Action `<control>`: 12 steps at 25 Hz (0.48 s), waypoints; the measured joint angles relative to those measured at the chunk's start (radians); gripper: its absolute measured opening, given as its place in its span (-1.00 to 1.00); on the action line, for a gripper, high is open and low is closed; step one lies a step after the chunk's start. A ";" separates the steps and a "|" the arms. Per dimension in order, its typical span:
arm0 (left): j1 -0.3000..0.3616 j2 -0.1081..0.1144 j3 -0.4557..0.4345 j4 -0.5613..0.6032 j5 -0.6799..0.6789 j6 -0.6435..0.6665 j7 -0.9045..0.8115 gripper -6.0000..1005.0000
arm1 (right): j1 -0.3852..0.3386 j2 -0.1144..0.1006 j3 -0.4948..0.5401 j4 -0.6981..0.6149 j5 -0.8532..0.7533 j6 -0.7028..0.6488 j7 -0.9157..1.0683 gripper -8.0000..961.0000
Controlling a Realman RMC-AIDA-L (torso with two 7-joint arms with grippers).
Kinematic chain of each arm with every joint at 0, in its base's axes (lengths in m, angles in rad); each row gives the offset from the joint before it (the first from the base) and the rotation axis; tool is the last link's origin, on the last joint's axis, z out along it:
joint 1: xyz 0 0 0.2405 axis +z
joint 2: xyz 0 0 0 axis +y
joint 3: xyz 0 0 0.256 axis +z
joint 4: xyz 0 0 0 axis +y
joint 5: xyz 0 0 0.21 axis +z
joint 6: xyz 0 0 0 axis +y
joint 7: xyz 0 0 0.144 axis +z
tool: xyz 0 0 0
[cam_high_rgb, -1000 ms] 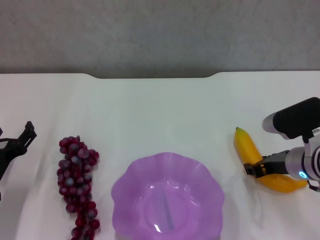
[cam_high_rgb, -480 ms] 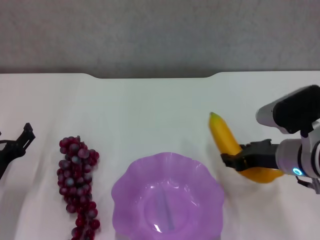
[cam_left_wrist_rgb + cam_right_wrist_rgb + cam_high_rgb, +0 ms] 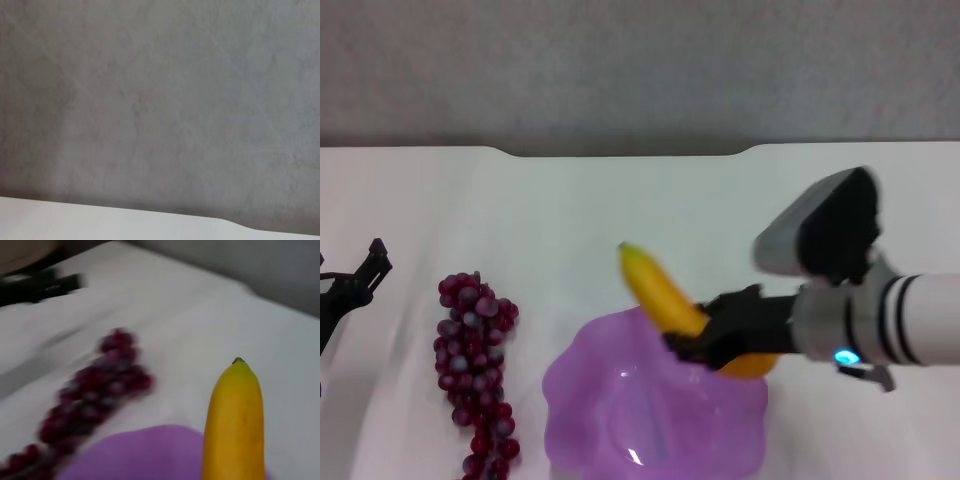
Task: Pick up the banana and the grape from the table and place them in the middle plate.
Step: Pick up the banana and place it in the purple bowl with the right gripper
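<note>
My right hand (image 3: 705, 340) is clamped round the banana (image 3: 665, 300) near its lower end, fingers closed on it, holding it in the air over the far right part of the plate (image 3: 610, 400). Banana is tilted, tip pointing up and to my left, w/ the thick end showing below the hand. In the right wrist view the banana (image 3: 234, 425) sticks out ahead, small dark tip at the top, w/ the plate's (image 3: 145, 452) purple rim below it and the grapes (image 3: 95, 395) beyond on the table (image 3: 200, 325).

Grapes (image 3: 475, 360) lie on the table (image 3: 620, 210) just left of the plate, apart from its rim, bunch running lengthwise toward me. Plate sits centre, near my edge of the table, nothing resting in it.

My left hand (image 3: 355, 285) hangs at the far left edge of the table, left of the grapes, holding nothing, its dark fingers spread apart. The other hand (image 3: 40, 285) also shows as a dark blur in the right wrist view. Left wrist view gives only a grey wall (image 3: 160, 100) and a strip of table (image 3: 100, 222).
</note>
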 joint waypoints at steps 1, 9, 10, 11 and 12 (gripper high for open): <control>0.000 0.000 0.000 0.000 0.000 0.000 0.000 0.77 | 0.019 -0.001 -0.021 -0.027 0.041 -0.003 -0.034 0.06; -0.002 -0.001 0.000 0.000 -0.001 -0.003 0.001 0.77 | 0.103 -0.002 -0.080 -0.168 0.211 0.021 -0.174 0.06; -0.002 -0.001 0.000 0.000 -0.001 -0.003 0.001 0.77 | 0.103 -0.002 -0.080 -0.171 0.212 0.025 -0.180 0.06; -0.002 0.000 0.001 0.000 -0.001 -0.003 0.001 0.77 | 0.103 -0.002 -0.080 -0.174 0.212 0.027 -0.187 0.06; -0.002 0.000 0.002 0.000 -0.001 -0.002 0.001 0.77 | 0.103 -0.002 -0.081 -0.176 0.213 0.027 -0.194 0.06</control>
